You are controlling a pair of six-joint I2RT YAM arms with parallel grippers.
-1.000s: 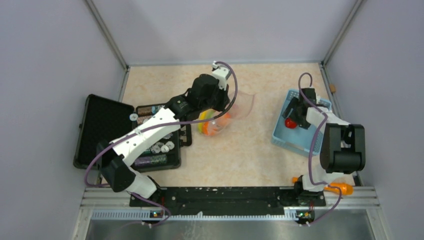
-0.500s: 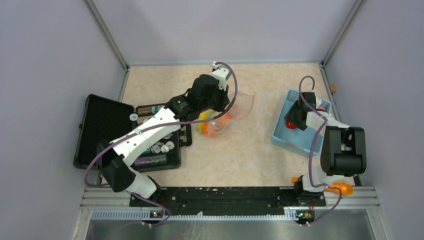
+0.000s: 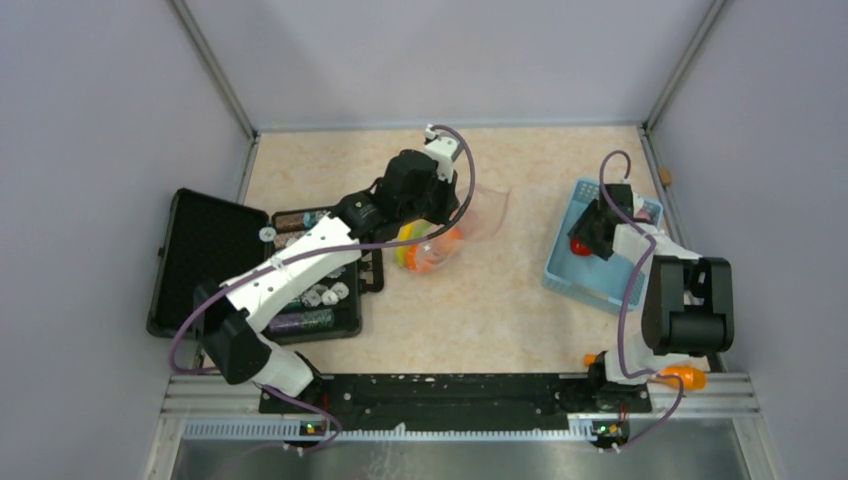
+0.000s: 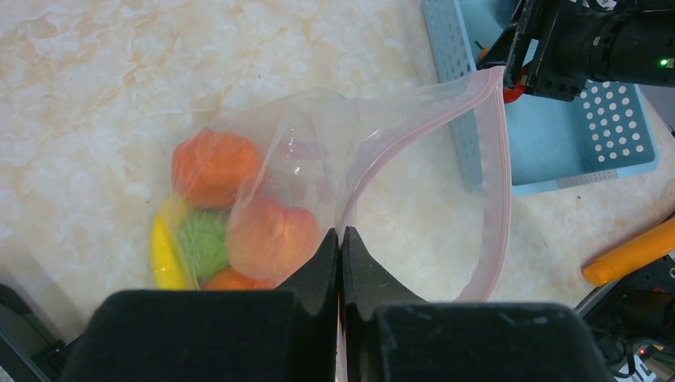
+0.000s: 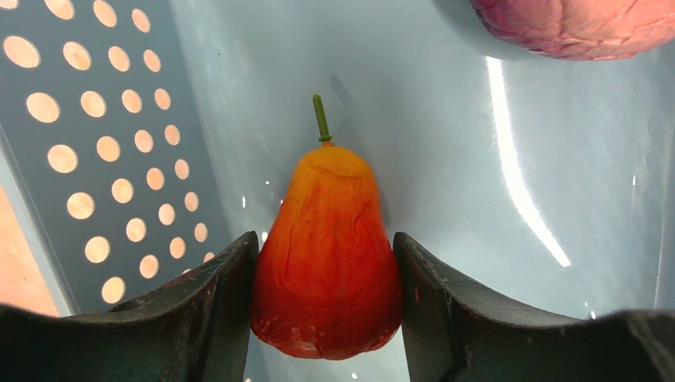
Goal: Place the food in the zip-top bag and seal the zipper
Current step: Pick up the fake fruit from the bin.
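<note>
A beige marbled surface [image 3: 480,300] carried an open black case [image 3: 205,260] at its left, a clear bag [image 3: 490,206] of toy fruit [image 3: 425,252] near the middle, and a light-blue basket [image 3: 570,280] at right.

Mid-table [image 3: 480,310], a bag [image 3: 487,210], mouth toward the right, with a heap of fruit [image 3: 425,250] inside at its left end. Left of the bag, a case [image 3: 205,250] at the table's left edge. Well to the right, a basket [image 3: 590,283]; in it a pear-shaped fruit [image 5: 328,255], another fruit [image 5: 573,24] near it.
</note>
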